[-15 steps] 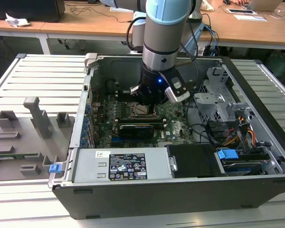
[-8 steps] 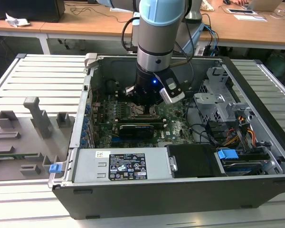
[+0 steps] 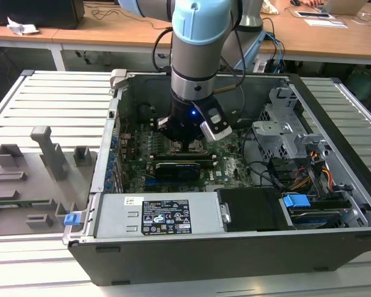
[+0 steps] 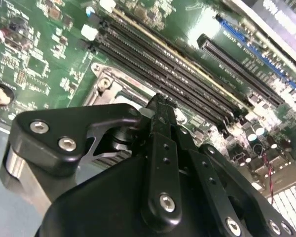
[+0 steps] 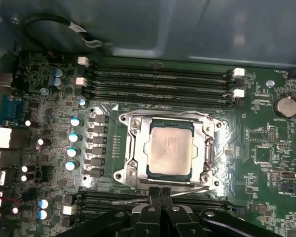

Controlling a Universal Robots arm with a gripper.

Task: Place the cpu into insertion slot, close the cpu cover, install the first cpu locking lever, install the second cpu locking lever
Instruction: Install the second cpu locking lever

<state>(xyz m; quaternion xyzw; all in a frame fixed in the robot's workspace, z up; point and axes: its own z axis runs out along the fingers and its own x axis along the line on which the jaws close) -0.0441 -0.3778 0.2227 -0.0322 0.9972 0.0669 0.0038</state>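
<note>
The cpu (image 5: 168, 149), pale silver-beige, lies flat in the insertion slot (image 5: 119, 174) on the green board. The cpu cover (image 5: 207, 144), a grey metal frame, lies down around it, so the chip shows through its window. A thin wire locking lever (image 5: 197, 189) runs along the socket's edge nearest my gripper (image 5: 161, 190). My black fingers are pressed together with their tips right at that edge. In the second wrist view the gripper (image 4: 160, 98) is shut and its tips touch the slot's metal rim (image 4: 108, 81). In the exterior view the gripper (image 3: 187, 146) reaches down inside the open computer case.
Long black memory slots (image 5: 163, 81) flank the socket on both sides. A black graphics card (image 3: 176, 168) sits just in front of the gripper, and nearer the camera is the power supply (image 3: 154, 216). A drive cage (image 3: 284, 133) and cables fill the exterior view's right. A grey fixture tray (image 3: 31, 179) lies outside the case.
</note>
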